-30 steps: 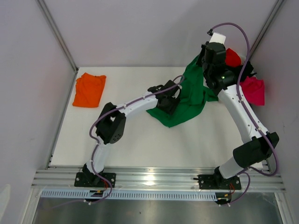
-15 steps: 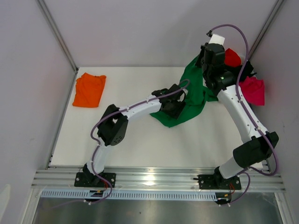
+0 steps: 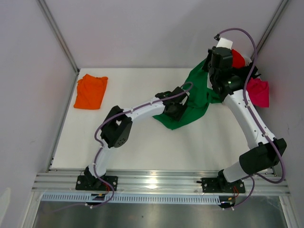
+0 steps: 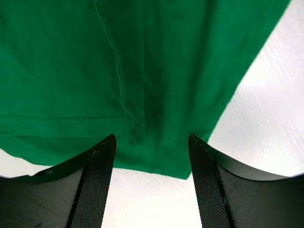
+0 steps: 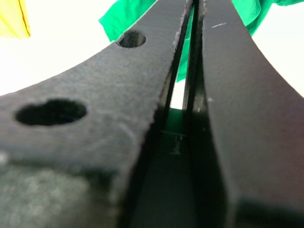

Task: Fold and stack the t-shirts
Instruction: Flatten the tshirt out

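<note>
White table (image 3: 142, 142), pale walls (image 3: 142, 33); left fingers (image 4: 95, 180) spread over green t-shirt (image 3: 195, 99), right fingers (image 5: 237, 95) pinching it.

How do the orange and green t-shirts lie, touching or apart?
Apart. The top view shows bare table between the orange t-shirt and the green t-shirt.

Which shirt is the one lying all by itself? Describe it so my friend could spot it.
Start at the white table and go to its far left corner. There lies the orange t-shirt, folded and alone; the green t-shirt, red t-shirt and magenta t-shirt all sit well to the right.
</note>
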Tool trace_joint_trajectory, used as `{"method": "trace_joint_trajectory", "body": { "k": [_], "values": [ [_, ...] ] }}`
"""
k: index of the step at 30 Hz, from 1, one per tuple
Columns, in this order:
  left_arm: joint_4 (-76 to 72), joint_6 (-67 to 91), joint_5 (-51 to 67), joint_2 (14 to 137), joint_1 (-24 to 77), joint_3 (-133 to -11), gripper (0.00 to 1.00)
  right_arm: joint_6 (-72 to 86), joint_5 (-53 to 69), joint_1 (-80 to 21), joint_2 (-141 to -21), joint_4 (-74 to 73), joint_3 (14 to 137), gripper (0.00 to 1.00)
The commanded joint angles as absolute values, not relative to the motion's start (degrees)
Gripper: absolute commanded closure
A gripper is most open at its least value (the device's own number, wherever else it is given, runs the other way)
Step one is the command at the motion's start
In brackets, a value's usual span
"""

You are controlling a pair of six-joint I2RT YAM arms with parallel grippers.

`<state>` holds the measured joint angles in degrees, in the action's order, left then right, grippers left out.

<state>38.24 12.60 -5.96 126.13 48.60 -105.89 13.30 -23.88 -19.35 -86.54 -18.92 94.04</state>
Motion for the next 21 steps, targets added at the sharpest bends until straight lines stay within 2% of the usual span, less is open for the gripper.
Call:
{"method": "trace_joint_trajectory", "body": {
  "k": [1, 11, 13, 14, 15, 17, 18, 21],
  "values": [
    [38.6, 11.3, -7.5, 127.9, 47.8, -108.8, 0.35, 13.4, -23.1, -18.9, -84.2, -16.7, 94.0, 1.00],
    [38.6, 11.8, -7.0, 129.8, 46.8, -109.6, 0.37, 13.7, -22.9, -18.5, -84.2, -16.0, 91.8, 1.00],
    [38.5, 11.9, -7.0, 129.7, 46.7, -109.5, 0.49, 13.9, -22.6, -18.2, -84.1, -15.8, 91.3, 1.00],
    [38.5, 12.3, -7.2, 129.7, 46.6, -109.6, 0.67, 14.0, -22.5, -18.2, -84.2, -15.6, 91.2, 1.00],
    [38.6, 12.6, -7.6, 129.8, 46.5, -109.5, 0.80, 14.1, -22.4, -18.1, -84.1, -15.4, 91.1, 1.00],
    [38.6, 13.0, -7.1, 129.8, 46.1, -109.4, 0.95, 14.2, -22.2, -18.1, -84.1, -15.4, 90.7, 1.00],
    [38.6, 13.1, -7.1, 129.8, 46.0, -109.2, 0.99, 14.3, -22.2, -18.0, -84.2, -15.1, 90.5, 1.00],
    [38.3, 13.2, -7.1, 129.8, 45.9, -108.5, 0.99, 14.5, -21.9, -18.1, -84.3, -14.9, 90.2, 1.00]
  ]
}}
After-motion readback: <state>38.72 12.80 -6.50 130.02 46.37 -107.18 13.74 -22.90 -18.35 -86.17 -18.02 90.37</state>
